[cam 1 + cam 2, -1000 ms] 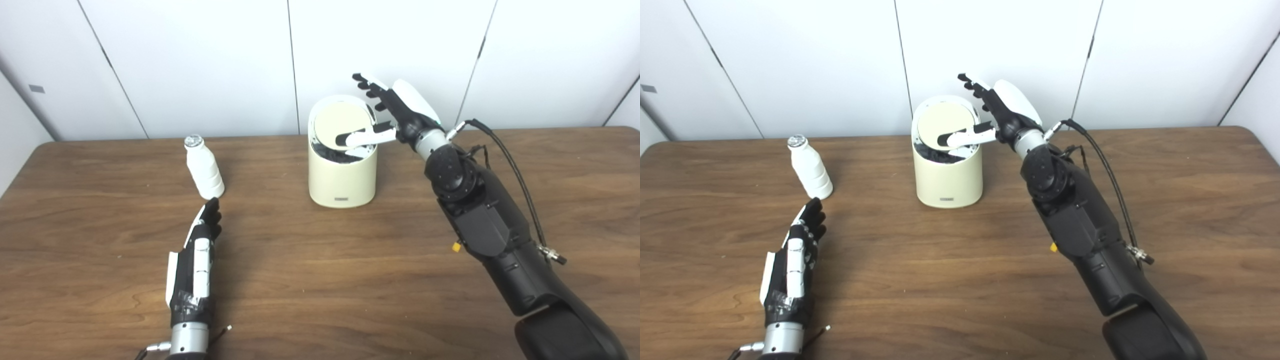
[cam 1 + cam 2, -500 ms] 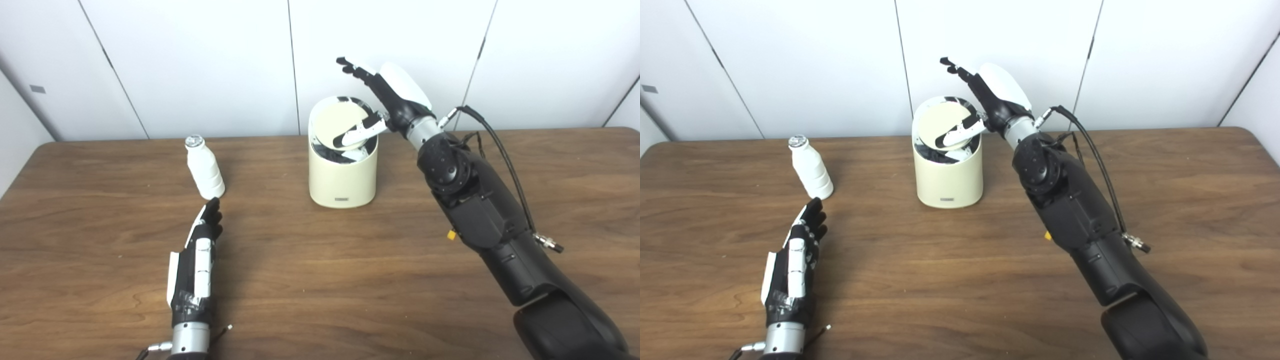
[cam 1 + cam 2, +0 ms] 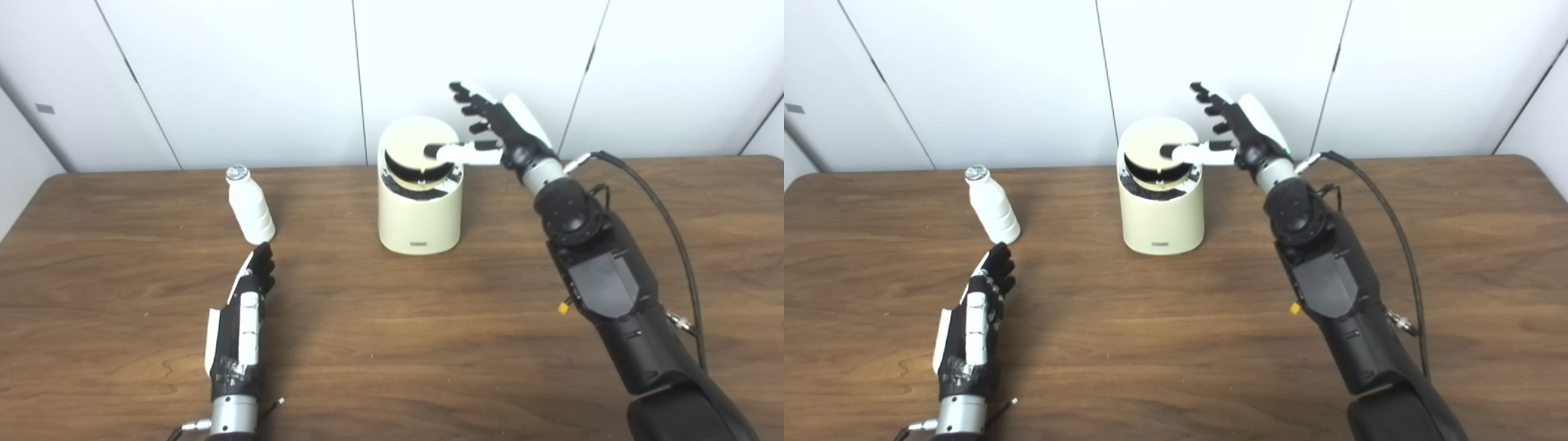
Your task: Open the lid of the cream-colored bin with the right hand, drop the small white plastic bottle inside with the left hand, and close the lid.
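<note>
The cream-colored bin [image 3: 419, 217] stands at the table's back middle. Its round swing lid [image 3: 411, 150] lies tilted, and a dark crescent gap shows along its front edge. My right hand [image 3: 499, 125] hovers at the bin's upper right, open with fingers spread upward. Its thumb [image 3: 459, 152] reaches across the rim onto the lid's right side. The small white plastic bottle [image 3: 251, 208] with a silver cap stands upright left of the bin. My left hand [image 3: 244, 309] hovers above the table just in front of the bottle, open, fingertips a little short of it.
The brown wooden table [image 3: 392, 343] runs the full width of the view. White wall panels [image 3: 245, 73] stand right behind its back edge. A black cable [image 3: 658, 208] loops along my right forearm.
My right hand has shifted slightly right. The lid has swung from a steep, camera-facing tilt to nearly level. The left hand and bottle have not moved.
</note>
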